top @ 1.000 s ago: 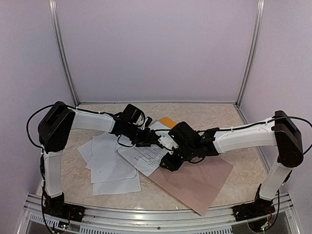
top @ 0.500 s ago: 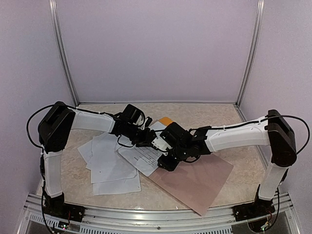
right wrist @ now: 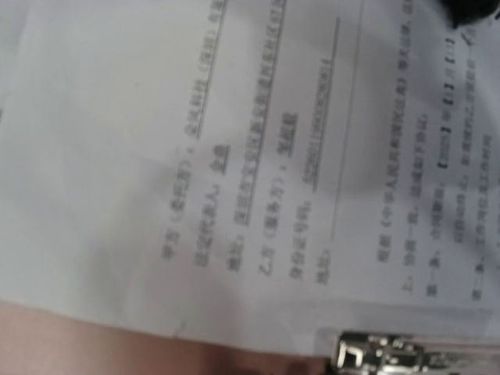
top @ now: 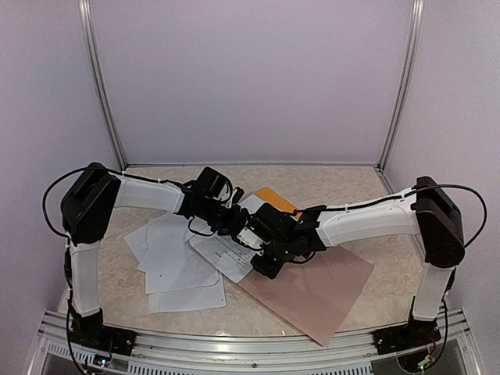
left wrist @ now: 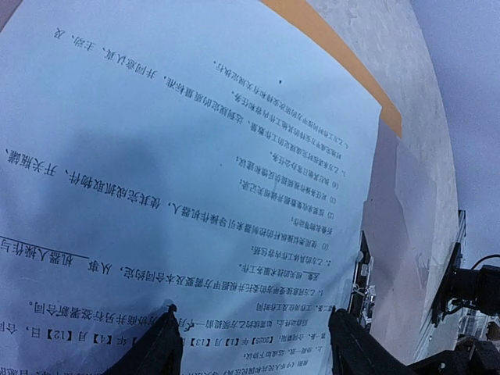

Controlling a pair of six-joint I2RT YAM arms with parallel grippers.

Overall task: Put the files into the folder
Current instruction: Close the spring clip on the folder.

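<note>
Files [top: 181,266] are lying fanned toward the left edge of the worktop [top: 344,183], one sheet hiding the folder [top: 275,197] except an orange corner. Left gripper [left wrist: 254,344] jaws are standing wide over print; right gripper [top: 264,264] jaws are sitting out of sight, so I cannot tell their state.

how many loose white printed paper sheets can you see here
4 at least: three overlapping white printed paper sheets on the left, one in the middle under the left claw and right claw. More may hide underneath.
</note>
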